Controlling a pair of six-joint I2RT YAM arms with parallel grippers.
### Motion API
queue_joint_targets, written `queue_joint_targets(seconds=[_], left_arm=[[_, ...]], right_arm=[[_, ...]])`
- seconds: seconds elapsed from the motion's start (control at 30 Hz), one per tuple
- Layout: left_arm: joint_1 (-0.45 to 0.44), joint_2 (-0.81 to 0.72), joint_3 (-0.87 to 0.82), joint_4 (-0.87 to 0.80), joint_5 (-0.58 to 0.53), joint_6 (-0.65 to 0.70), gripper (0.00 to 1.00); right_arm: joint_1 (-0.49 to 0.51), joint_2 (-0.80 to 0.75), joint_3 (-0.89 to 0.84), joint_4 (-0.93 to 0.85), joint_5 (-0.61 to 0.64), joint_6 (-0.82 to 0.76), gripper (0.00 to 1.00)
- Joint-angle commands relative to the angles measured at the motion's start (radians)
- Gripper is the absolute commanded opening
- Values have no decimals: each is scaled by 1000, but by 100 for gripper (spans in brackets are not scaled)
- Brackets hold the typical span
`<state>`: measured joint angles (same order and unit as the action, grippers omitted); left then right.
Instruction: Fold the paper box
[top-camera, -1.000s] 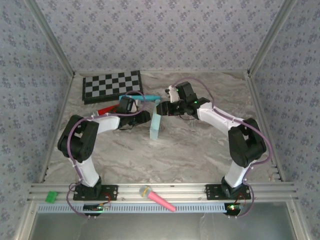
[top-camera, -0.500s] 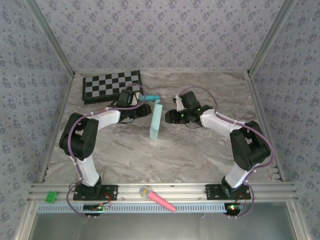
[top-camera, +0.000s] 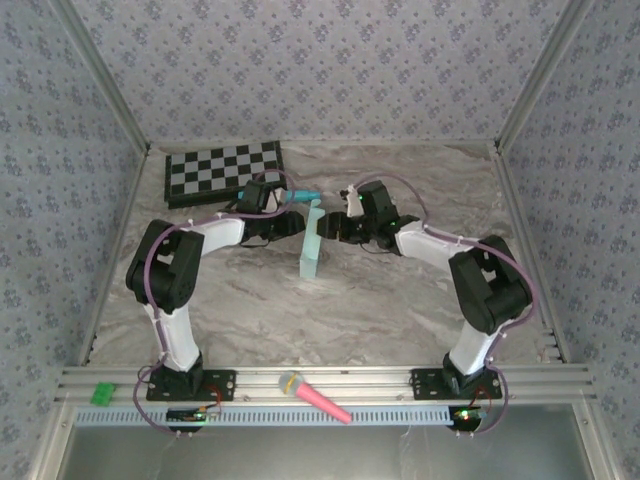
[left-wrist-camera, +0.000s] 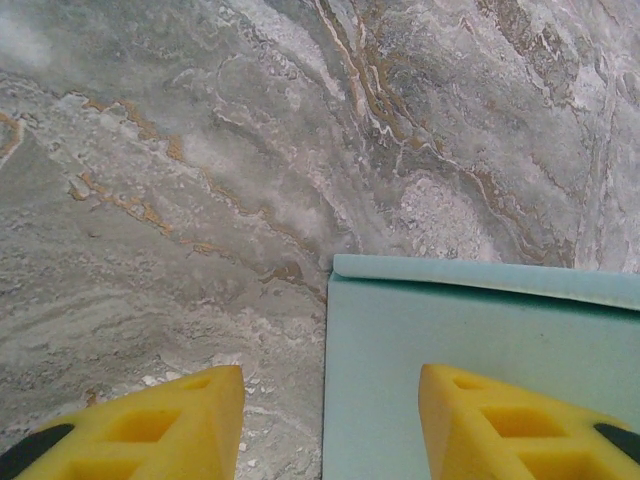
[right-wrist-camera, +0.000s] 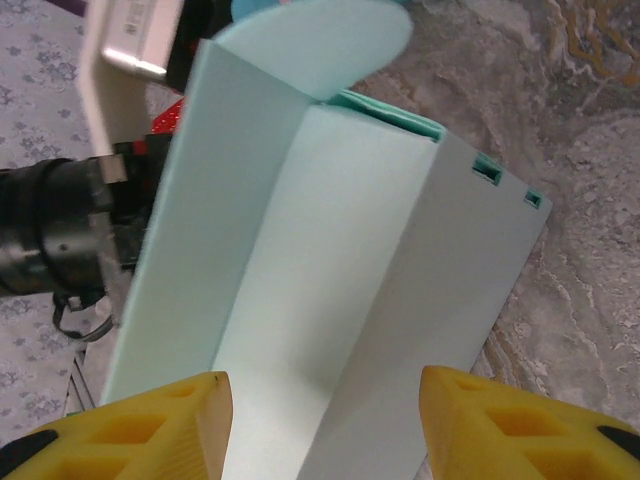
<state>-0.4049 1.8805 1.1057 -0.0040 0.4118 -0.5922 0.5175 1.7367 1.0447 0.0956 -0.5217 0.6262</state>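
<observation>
The paper box (top-camera: 312, 243) stands half-formed just toward 12 o'clock from the middle of the table (top-camera: 400, 310), its long panels creased into an open trough with a rounded flap at one end. The left pincer (top-camera: 290, 226) at its 9 o'clock and the right pincer (top-camera: 331, 228) at its 3 o'clock both have jaws apart, straddling panels without a clear grip. The step in hand looks like closing the walls, so next one pincer should brace a wall while the other presses the slotted panel over.

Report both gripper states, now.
Left gripper: open, edge of the paper box between its fingers, not clamped.
Right gripper: open, paper box just ahead, not gripped.
</observation>
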Motion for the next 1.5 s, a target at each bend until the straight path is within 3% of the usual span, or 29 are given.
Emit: queue_joint_targets(seconds=[0.0,0.27,0.93,1.17,1.47], left_arm=[[6,14,33,-12,31,11,50],[5,32,37,-2,60,8,49],[5,3,34,-20,46,17,48],[5,-19,39,-36,28,25,48],[5,-121,34,-43,-77,32,50]], right_arm=[[0,34,47,14,-27,36,54],[15,79,67,5,-50,32,54],[48,95,58,-229,245,50,45],[48,78,66,-202,221,47,45],[36,34,110,-126,154,63,50]])
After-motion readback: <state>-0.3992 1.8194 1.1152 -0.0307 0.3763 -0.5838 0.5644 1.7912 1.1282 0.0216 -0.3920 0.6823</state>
